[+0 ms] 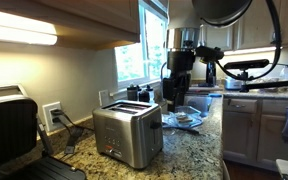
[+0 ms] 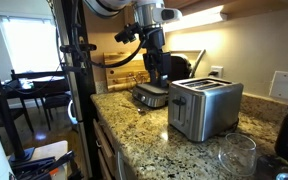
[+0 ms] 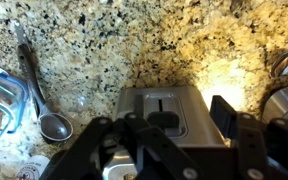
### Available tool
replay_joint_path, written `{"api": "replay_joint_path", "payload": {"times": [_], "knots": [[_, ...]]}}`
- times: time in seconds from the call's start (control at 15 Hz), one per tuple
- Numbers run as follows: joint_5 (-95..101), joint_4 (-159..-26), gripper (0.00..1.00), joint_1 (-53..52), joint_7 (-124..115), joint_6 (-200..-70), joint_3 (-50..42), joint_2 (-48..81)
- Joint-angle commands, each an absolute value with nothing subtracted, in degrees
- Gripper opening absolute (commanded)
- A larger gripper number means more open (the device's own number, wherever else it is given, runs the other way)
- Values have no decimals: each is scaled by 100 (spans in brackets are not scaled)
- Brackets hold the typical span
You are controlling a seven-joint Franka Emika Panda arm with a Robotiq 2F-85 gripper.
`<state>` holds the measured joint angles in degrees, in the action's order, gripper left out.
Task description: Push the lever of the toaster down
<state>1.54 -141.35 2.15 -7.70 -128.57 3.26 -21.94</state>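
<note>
Plainly, the toaster (image 1: 128, 135) is boxy brushed steel, two-slotted.

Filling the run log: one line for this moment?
phase approach | end effector open, hovering beside boxy brushed stainless-steel two-slot toaster | contact none

No text, label or number is readable anywhere.

The toaster (image 1: 129, 135) is brushed steel; the countertop (image 1: 194, 152) glossy speckled granite; the spoon (image 3: 54, 126) polished metal.
</note>
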Motion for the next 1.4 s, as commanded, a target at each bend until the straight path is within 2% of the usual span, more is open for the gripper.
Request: {"api": "replay_joint_path", "payload": {"times": [0.0, 0.27, 0.6, 0.67, 1.33], "knots": [[119, -13833, 41, 158, -554, -12911, 188, -1786], [77, -13683, 15, 151, -450, -13066, 121, -1518], [-172, -13575, 1, 146, -248, -13278, -7, -1230], [-271, -13564, 3, 137, -194, -13327, -34, -1167], [-605, -13604, 4, 128, 385, -14075, -58, -754]]}}
